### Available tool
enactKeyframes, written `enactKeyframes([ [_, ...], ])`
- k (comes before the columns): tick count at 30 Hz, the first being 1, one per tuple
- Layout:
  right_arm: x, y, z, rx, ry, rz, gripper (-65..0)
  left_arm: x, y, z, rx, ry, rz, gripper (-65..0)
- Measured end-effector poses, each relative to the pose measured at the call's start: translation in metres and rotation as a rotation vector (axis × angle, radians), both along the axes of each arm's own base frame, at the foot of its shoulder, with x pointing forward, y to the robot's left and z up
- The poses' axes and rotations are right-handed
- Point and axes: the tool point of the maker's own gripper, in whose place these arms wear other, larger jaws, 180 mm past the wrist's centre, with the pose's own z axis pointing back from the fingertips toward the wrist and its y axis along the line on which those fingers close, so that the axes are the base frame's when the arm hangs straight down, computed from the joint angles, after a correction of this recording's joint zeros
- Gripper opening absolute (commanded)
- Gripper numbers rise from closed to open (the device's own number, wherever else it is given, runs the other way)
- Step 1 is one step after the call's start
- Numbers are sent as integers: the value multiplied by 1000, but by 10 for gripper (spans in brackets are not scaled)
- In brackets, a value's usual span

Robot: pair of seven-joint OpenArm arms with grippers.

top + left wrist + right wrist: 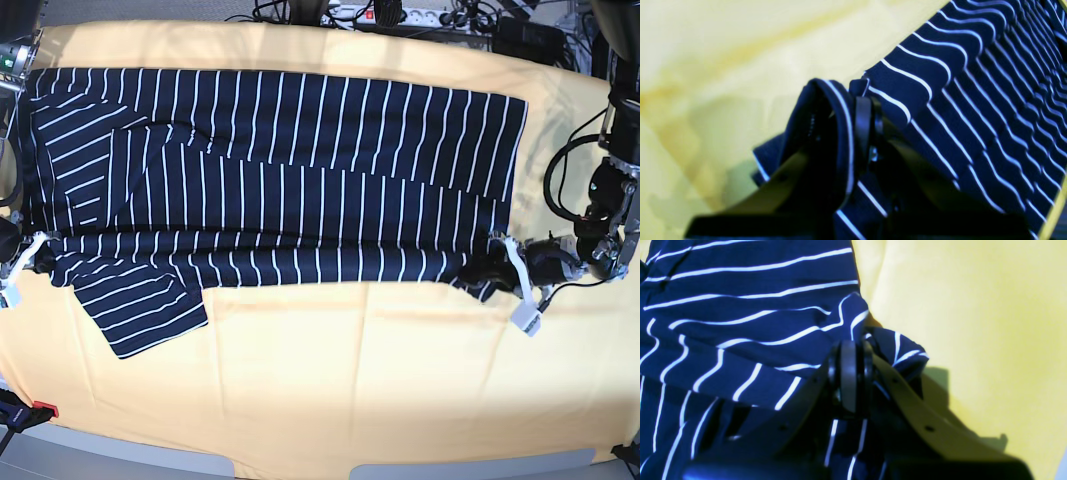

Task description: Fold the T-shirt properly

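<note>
The left gripper (862, 116) is clamped on a corner of the shirt (973, 100): in the left wrist view its two dark pads press together with a fold of striped cloth bunched over and around them, and a small flap of the hem hangs below to one side. In the base view this gripper (500, 265) sits at the shirt's lower corner on that view's right, low against the cloth (350, 380), with its arm bent back toward the table edge. The right gripper (850, 373) is likewise closed on fabric: in the right wrist view its round grey pads meet with the shirt (740, 323) pinched between them, a striped corner poking out just beyond the fingers and the rest of the garment rising away in soft ripples. In the base view the right gripper (30, 255) holds the opposite lower corner at the view's left edge. Between the two grippers the shirt (300, 170) lies spread lengthwise across the far half of the yellow cloth, dark navy with thin white stripes, its near edge running roughly straight from one gripper to the other. One sleeve juts out toward the near side by the right gripper, lying flat; the other sleeve lies folded in on the body at the far left. Cables and a power strip (390, 15) crowd the far edge beyond the cloth.
</note>
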Motion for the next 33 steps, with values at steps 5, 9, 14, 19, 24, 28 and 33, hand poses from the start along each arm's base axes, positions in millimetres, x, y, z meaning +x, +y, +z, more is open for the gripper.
enactKeyframes([
  [5,-9,4,-5,34,55,2,-650,-12,-5,2,-45,82,-24,-650],
  [9,-16,-3,-5,31,82,-2,-650,-23,-1,13,-33,96,-62,-650],
  [14,-22,-8,0,52,101,-4,-650,-33,2,24,-3,104,-107,-650],
  [19,-34,-8,-1,79,151,1,-650,-50,4,25,1,174,-152,-650],
  [24,-40,-6,-6,88,179,5,-650,-68,9,15,56,266,-209,-650],
  [28,-40,-6,-6,88,178,5,-650,-80,13,5,72,310,-220,-650],
  [33,-40,-6,-6,87,178,5,-479,-103,14,-15,69,383,-225,-575],
])
